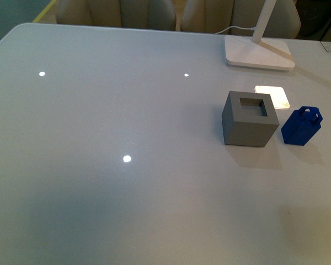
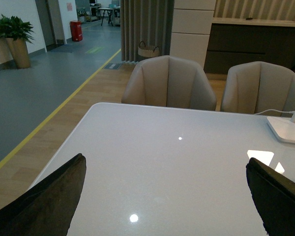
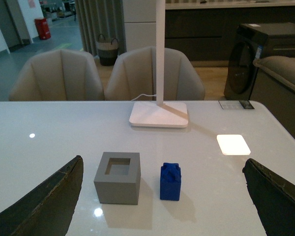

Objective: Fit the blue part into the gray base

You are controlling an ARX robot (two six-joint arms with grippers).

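Observation:
The gray base [image 1: 250, 120], a matte cube with a square hole in its top, stands on the white table at the right. The blue part [image 1: 301, 126] stands upright just to its right, a small gap between them. Both show in the right wrist view, the gray base [image 3: 118, 177] and the blue part [image 3: 170, 181], ahead of my open, empty right gripper [image 3: 162, 196] and between its fingers. My left gripper [image 2: 172, 196] is open and empty over bare table. Neither arm shows in the front view.
A white desk lamp stands behind the objects on its flat base [image 1: 259, 53], with its cable trailing back. A bright light patch [image 1: 272, 95] lies on the table by the cube. Beige chairs [image 2: 168, 82] line the table's far edge.

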